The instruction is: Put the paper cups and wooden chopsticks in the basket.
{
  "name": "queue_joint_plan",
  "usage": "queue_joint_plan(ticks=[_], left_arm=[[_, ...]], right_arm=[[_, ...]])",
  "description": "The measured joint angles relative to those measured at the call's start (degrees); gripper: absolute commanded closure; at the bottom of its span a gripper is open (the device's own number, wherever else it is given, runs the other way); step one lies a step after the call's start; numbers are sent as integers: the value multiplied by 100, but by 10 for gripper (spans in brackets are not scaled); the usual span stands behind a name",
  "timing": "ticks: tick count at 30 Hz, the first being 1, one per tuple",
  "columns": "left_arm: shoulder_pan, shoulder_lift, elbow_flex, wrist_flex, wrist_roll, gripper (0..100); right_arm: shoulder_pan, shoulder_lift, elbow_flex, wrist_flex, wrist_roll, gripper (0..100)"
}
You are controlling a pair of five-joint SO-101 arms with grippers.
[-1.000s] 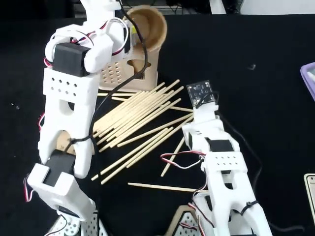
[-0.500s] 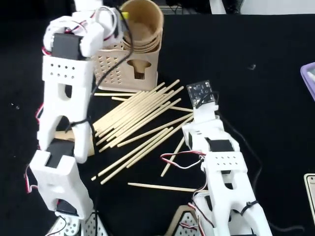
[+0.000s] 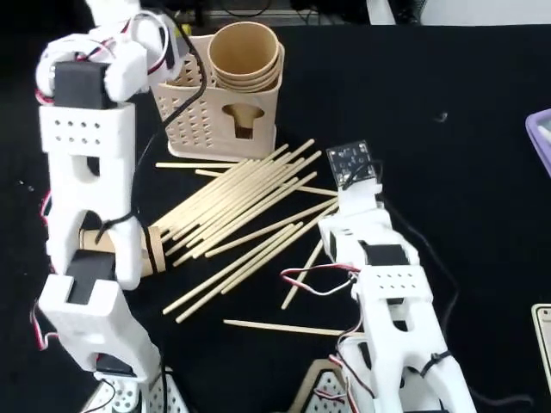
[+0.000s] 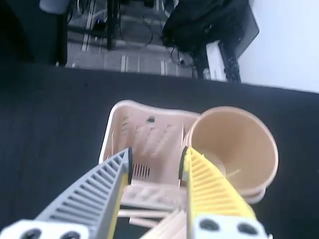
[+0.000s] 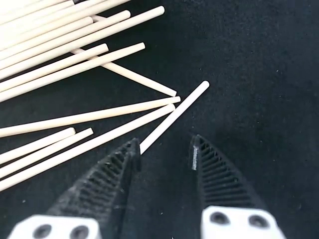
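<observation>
- Right gripper (image 5: pixel 164 145) sits low over the black worktop (image 5: pixel 259 59). Its jaws are part open with nothing between them, and one chopstick's end lies just beside a finger.
- Wooden chopsticks (image 3: pixel 245 194) lie fanned loosely on the worktop, near the basket.
- A paper cup (image 3: pixel 142 251) lies on its side, partly hidden under the left arm.
- Left gripper (image 4: pixel 156 158) hangs above the basket (image 4: pixel 144 132), jaws part open and empty.
- Stacked paper cups (image 4: pixel 234 144) stand upright in the basket's end compartment.
</observation>
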Motion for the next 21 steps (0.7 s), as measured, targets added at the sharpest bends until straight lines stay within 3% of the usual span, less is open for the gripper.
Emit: queue_joint_plan(ticks=[6, 10, 17, 21], left_arm=[[-413, -316, 0, 1327, -18, 816], [-1064, -756, 527, 1495, -448, 812], [-2514, -2163, 3569, 1495, -2391, 783], [-3112, -2479, 5468, 941, -3077, 777]], right_arm=[[0, 0, 0, 0, 0, 825], [0, 0, 0, 0, 0, 825], [0, 0, 0, 0, 0, 825], [0, 0, 0, 0, 0, 825]])
